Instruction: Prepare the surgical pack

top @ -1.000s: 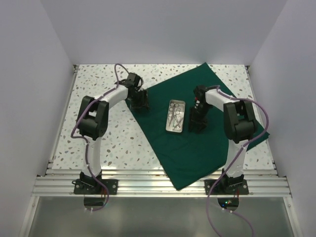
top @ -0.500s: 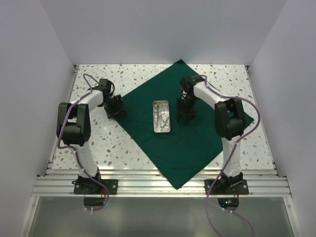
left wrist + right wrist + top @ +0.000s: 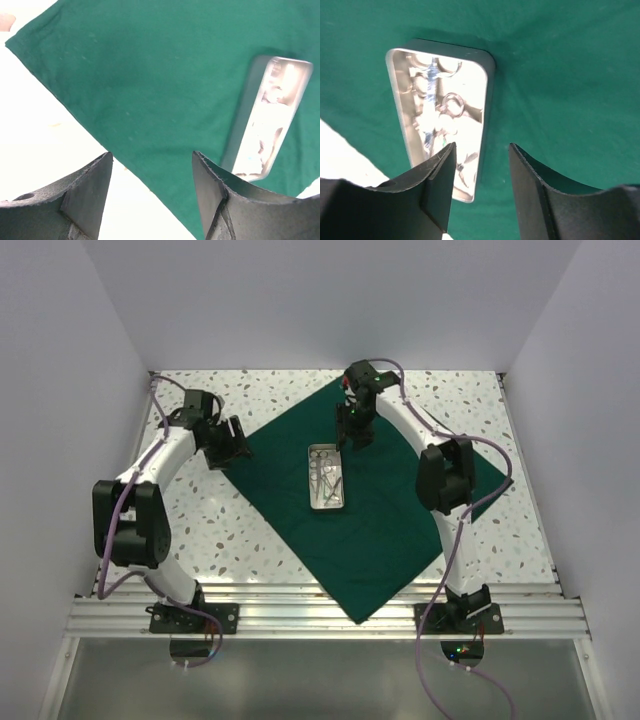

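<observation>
The surgical pack lies unfolded: a dark green drape [image 3: 390, 525] is spread as a diamond on the speckled table, with a small steel tray [image 3: 310, 480] near its middle holding silver instruments [image 3: 328, 478]. My left gripper [image 3: 231, 445] hovers open over the drape's left corner; in the left wrist view the drape's edge [image 3: 150, 100] runs between the open left gripper [image 3: 152, 165], and the tray [image 3: 245, 115] lies to the right. My right gripper [image 3: 355, 430] is open above the drape's far part. In the right wrist view the right gripper [image 3: 482, 150] is just beside the tray [image 3: 488, 100].
The speckled tabletop [image 3: 230, 530] shows bare to the left and along the back. White walls close in three sides. An aluminium rail [image 3: 320, 605] runs along the near edge, and the drape's near corner [image 3: 362, 618] hangs over it.
The drape and tray have shifted left across the table. My left gripper moved left to the drape's corner. My right gripper moved back and left, past the tray's far end.
</observation>
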Controlling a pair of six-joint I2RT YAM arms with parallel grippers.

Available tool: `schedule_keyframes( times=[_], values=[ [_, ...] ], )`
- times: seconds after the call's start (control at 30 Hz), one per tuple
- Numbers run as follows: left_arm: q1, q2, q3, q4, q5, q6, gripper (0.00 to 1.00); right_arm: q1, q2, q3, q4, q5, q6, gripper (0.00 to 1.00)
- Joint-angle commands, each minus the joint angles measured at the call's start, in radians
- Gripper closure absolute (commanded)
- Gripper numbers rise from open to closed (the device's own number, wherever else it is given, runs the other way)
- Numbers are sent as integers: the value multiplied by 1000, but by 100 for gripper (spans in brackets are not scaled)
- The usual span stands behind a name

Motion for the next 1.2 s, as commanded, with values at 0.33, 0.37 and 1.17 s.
schedule_keyframes(
  times=[0.33, 0.37, 1.17],
  values=[
    [7, -244, -175, 32, 97, 4, 31, 17, 154, 136, -66, 6, 47, 59],
    [7, -250, -176, 32, 103, 5, 31, 20, 159, 136, -63, 0, 55, 61],
    [7, -334, -181, -35, 93, -59, 30, 32, 118, 46, -85, 41, 512, 100]
  ],
)
